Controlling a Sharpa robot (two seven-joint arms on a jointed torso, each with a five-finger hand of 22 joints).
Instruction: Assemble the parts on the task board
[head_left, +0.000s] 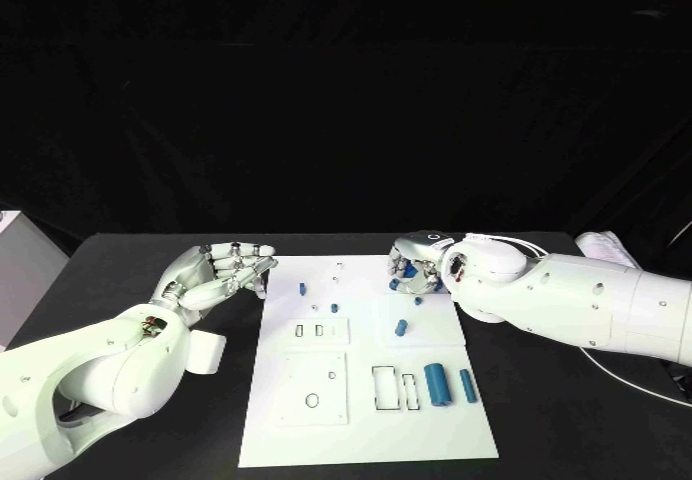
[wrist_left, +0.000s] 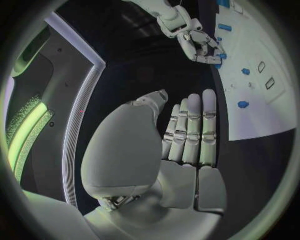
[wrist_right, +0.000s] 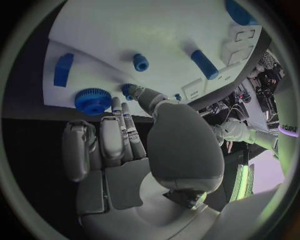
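The white board (head_left: 368, 420) lies flat in the middle of the black desk (head_left: 130, 250). The right hand (head_left: 421, 268) is placed over the far right part of the board, fingers curled down around a small blue part. In the right wrist view, a fingertip (wrist_right: 132, 90) is seen touching a small blue peg (wrist_right: 127, 90) just beside a blue toothed gear (wrist_right: 93, 100); whether the peg is actually pinched cannot be told. The left hand (head_left: 216, 273) is held off the board's left edge, above the desk, fingers extended side by side and holding nothing.

Other blue parts are spread on the board: two cylinders (head_left: 449, 384) near the right edge beside a rectangular slot (head_left: 389, 387), and a short bar (head_left: 401, 325) near the middle.

The step in hand is judged to be the grasping of the small peg near the gear. For a good result, the peg should be kept upright and lifted straight. The gear should not be nudged by the neighbouring fingers. The board may be steadied by the left hand if it slides.
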